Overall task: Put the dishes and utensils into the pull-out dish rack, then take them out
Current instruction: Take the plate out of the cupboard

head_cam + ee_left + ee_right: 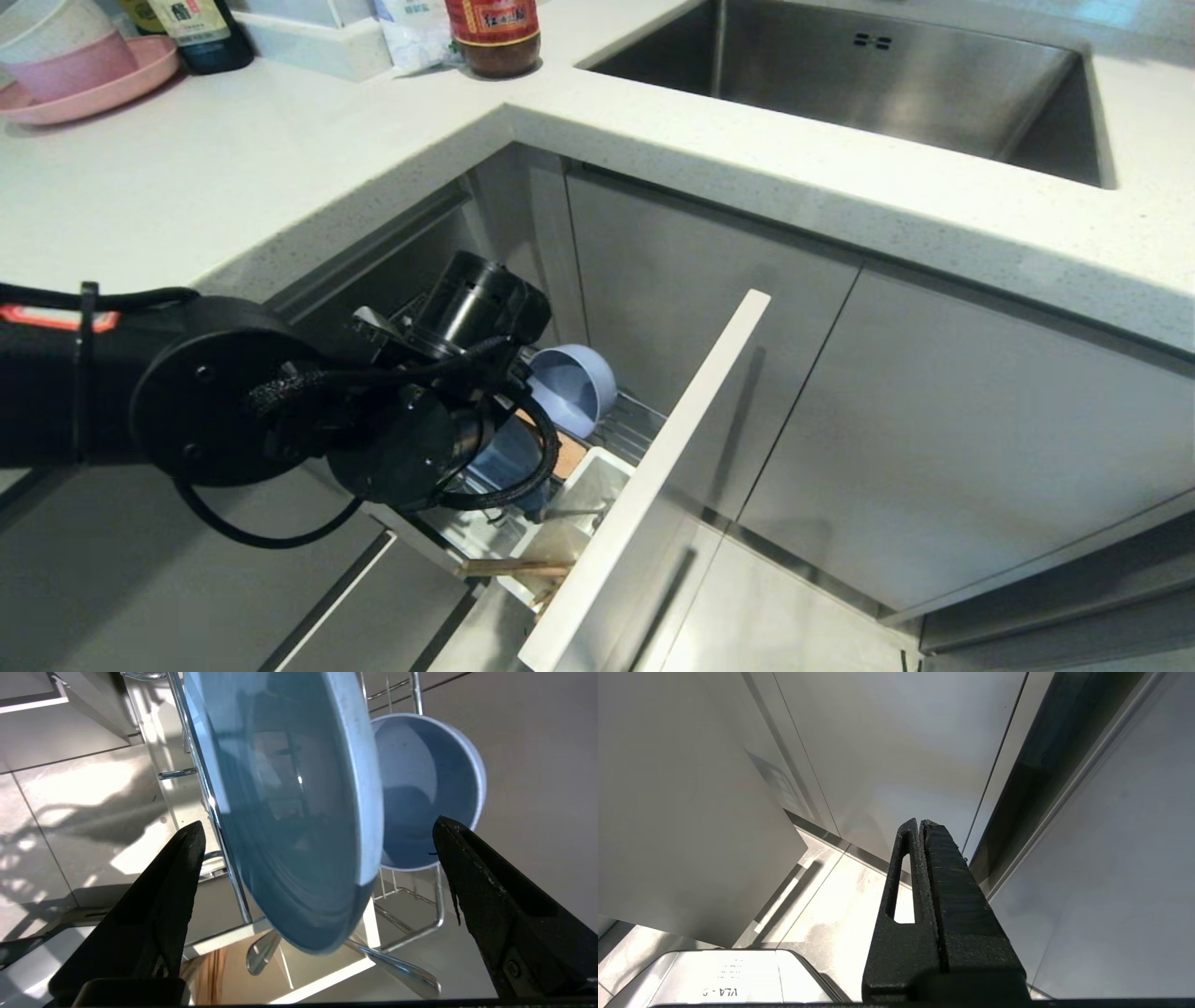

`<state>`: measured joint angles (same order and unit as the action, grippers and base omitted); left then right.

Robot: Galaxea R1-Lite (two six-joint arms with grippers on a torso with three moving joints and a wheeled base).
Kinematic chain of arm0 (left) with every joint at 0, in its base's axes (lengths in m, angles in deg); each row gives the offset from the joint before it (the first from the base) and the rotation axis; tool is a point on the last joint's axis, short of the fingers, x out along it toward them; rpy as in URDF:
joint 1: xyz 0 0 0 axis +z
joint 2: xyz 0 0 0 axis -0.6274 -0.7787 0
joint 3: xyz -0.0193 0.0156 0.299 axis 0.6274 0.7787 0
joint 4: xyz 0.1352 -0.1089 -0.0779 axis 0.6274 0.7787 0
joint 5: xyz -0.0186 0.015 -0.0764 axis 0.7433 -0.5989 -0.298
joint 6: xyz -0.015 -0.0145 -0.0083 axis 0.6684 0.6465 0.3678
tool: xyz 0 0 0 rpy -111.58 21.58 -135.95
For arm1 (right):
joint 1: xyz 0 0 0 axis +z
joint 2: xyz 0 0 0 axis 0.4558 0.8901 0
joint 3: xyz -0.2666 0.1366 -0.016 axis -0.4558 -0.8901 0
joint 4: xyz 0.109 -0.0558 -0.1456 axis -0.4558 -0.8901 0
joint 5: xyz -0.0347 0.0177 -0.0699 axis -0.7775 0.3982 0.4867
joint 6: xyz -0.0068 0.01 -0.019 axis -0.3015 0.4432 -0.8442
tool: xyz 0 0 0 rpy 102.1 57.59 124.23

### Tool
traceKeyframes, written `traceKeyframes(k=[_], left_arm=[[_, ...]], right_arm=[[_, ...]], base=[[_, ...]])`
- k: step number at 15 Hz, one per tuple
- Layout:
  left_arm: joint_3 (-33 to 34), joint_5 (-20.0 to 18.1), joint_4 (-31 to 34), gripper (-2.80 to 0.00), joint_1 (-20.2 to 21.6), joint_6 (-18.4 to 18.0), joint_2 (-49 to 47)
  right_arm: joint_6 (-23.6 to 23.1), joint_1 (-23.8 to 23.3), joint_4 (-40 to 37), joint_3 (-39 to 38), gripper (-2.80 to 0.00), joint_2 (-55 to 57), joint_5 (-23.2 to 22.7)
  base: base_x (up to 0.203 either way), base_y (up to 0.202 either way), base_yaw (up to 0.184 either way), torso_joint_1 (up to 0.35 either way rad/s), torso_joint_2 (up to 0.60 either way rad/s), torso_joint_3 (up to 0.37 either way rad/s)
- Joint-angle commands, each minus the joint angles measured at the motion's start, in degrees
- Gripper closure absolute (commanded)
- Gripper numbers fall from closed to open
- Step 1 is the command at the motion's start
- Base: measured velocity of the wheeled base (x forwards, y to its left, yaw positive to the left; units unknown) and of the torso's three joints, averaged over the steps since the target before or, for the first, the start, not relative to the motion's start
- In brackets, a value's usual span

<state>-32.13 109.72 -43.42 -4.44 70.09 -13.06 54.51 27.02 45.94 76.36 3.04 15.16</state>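
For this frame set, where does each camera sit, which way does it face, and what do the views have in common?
Head view: on the robot's head, looking down at the pull-out dish rack below the counter; the left arm shows.
Left wrist view: behind the left gripper, fingers wide open either side of the upright plate, the bowl behind it.
Right wrist view: behind the right gripper, shut, facing cabinet fronts and floor.
Shared: head and left wrist views both show the plate, the bowl and the rack.
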Motion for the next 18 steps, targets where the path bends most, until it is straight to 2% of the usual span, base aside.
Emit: traceKeyframes(k=[1, 2, 16, 18], left_arm=[[-0.01, 0.24, 0.13, -2.8, 0.03, 0.4, -0.38], [-0.01, 0.24, 0.13, 0.0, -0.03, 0.4, -0.38], [-1.2, 0.85, 0.04, 0.0, -1.92, 0.09, -0.24], [-1.54, 1.22, 0.0, 0.0, -3.48, -0.01, 0.89]], right_arm=[[0.03, 0.01, 0.07, -0.09, 0.0, -0.15, 0.0], [0.03, 0.01, 0.07, -0.09, 0.0, -0.15, 0.0], [0.03, 0.01, 0.07, -0.09, 0.0, -0.15, 0.0], [0.03, 0.01, 0.07, -0.09, 0.0, -0.18, 0.0]], base=[[0.0, 0.0, 0.0, 0.0, 0.0, 0.0], [0.0, 0.0, 0.0, 0.0, 0.0, 0.0], [0.0, 0.0, 0.0, 0.0, 0.0, 0.0], [0.0, 0.0, 0.0, 0.0, 0.0, 0.0]])
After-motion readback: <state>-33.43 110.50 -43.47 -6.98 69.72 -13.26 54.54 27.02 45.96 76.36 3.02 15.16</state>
